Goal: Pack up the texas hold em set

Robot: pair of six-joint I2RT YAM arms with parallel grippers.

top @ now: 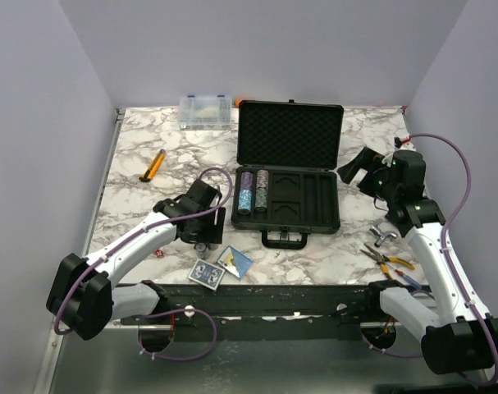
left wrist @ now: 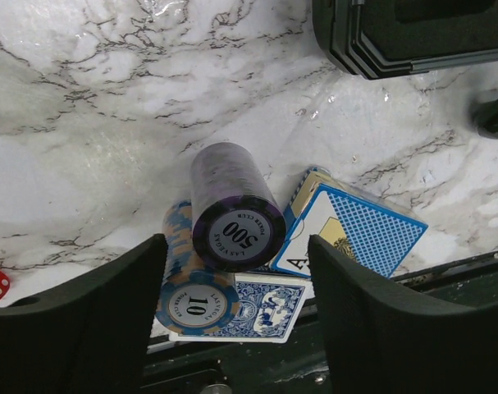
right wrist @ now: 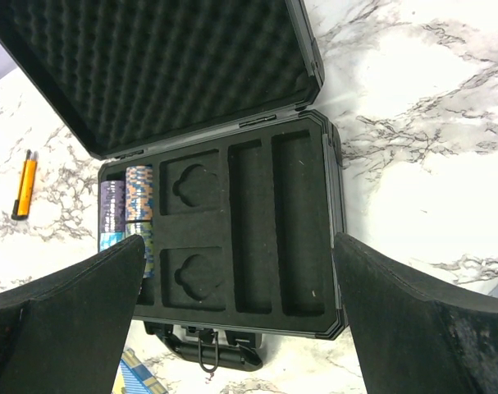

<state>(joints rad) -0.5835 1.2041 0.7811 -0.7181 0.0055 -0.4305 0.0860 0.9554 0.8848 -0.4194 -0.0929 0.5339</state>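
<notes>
We are keeping our left jaws partly open around a purple 500 chip roll (left wrist: 232, 205), with a gap showing on either side, so nothing is gripped. The roll is standing upright beside a blue-and-orange 10 chip roll (left wrist: 191, 291) and two blue-white card decks (left wrist: 359, 234) on the marble counter (left wrist: 84, 123). Our right jaws are hanging wide open and empty to the right of the open black case (right wrist: 257, 238), which is lying mid-counter with chip rows (right wrist: 130, 209) sitting in its leftmost slots.

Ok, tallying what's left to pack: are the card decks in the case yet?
No, one deck and the other deck lie on the table outside the open case.
</notes>
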